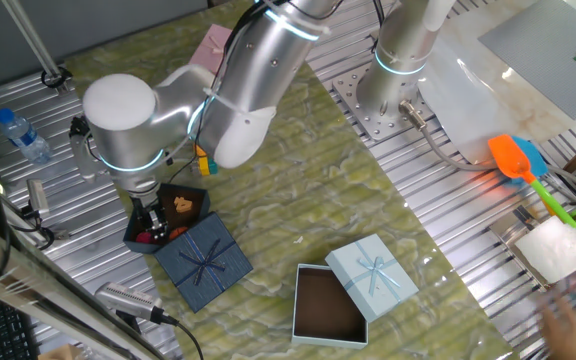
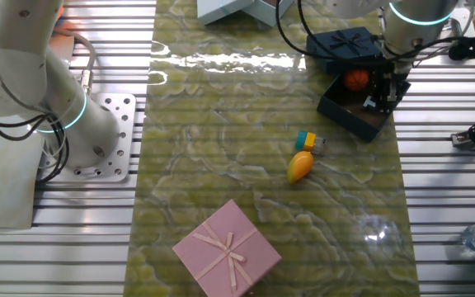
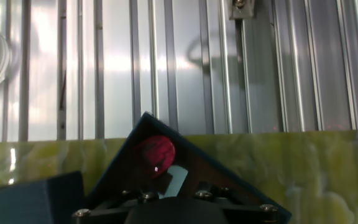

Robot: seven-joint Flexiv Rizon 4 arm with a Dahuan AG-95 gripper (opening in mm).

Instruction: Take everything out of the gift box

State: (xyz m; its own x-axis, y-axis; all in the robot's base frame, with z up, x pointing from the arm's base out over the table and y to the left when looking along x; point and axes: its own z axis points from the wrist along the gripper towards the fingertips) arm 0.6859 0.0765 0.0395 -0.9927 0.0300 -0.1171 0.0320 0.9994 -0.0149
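Claw [image 1: 153, 222] is reaching down into the open navy gift box [image 1: 196, 198] in one fixed view, at the near-left part of the green marbled bench [image 1: 308, 180]. An orange-brown toy [image 1: 182, 206] and a red toy [image 1: 144, 237] are lying inside the box. Its ribboned navy lid [image 1: 204, 261] is resting against the box's near side. A light blue box [image 1: 326, 303] with a brown inside is sitting open further right, its lid [image 1: 372, 272] propped on its rim.

From the other fixed view, the claw is hanging over the box's right half, beside an orange ball-like toy [image 2: 355, 80]. A yellow-orange toy [image 2: 300, 166] and a small teal-and-yellow piece [image 2: 307, 141] are lying out on the bench, near each other and apart from the box. A pink box [image 2: 227, 251] is sitting near the front edge.

The hand view is showing the red toy just ahead of the claw, inside a box corner. The fingers are partly apart.
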